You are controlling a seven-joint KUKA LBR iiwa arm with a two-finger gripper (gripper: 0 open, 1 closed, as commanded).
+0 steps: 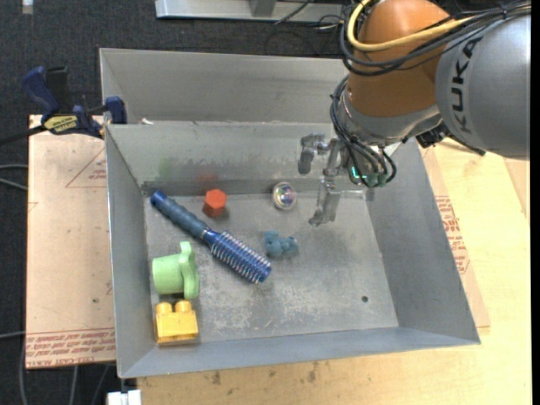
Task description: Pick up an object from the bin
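Fingers [321, 194] spread and empty, just beside shiny silver ball [284, 196], bin's far side

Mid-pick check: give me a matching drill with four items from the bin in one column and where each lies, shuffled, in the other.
Things:
1. yellow brick
2. red block
3. shiny ball
4. blue brush

Places:
A. foot of the far wall, about mid-bin
B. near corner, view's left
C. lying diagonally across the floor's left half
D. foot of the far wall, beside the brush handle

Pairs: 1-B, 2-D, 3-A, 4-C

Scuffed matt metal bin [337, 287]
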